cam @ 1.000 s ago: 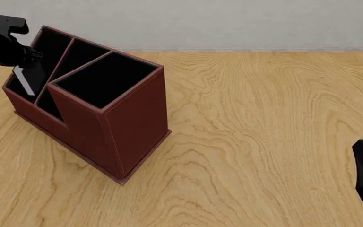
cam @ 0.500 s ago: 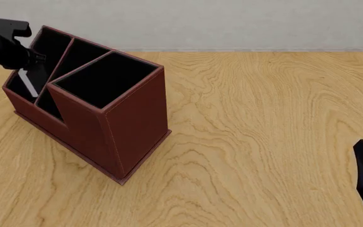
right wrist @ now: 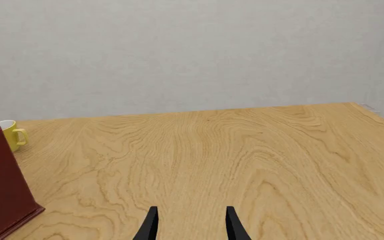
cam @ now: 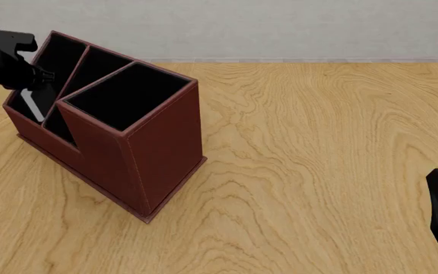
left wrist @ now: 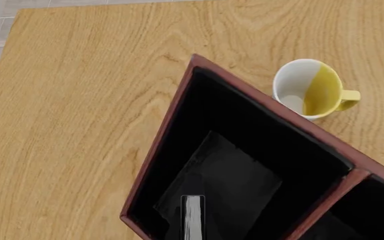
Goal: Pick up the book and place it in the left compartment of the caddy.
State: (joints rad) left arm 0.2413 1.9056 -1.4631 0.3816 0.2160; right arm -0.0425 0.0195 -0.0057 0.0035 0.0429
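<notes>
1. The caddy (cam: 109, 128) is seen standing on the wooden table (cam: 318, 142), its taller end turned toward the camera in the front view and its three black-lined slots open upward.
2. The left compartment (cam: 48, 68), the narrow outermost slot of the caddy, is bounded by a slanted divider from the wedge-shaped middle slot.
3. The book (left wrist: 193, 217) is found inside this left compartment, standing on edge with its pale page edge turned upward; in the front view that edge (cam: 31, 103) is seen as a light tilted strip near the caddy's low end.
4. The left pincer (cam: 21, 71) is held over the outer rim of the caddy's left compartment, just above the book; its fingers are shown at the bottom of the left wrist view, close together on either side of the book's pale edge.
5. A white and yellow mug (left wrist: 315, 90) is seen upright on the table just beside the caddy's far wall.
6. The right pincer (right wrist: 190, 225) is kept low over the table, well apart from the caddy, with its two fingers spread and nothing between them.
</notes>
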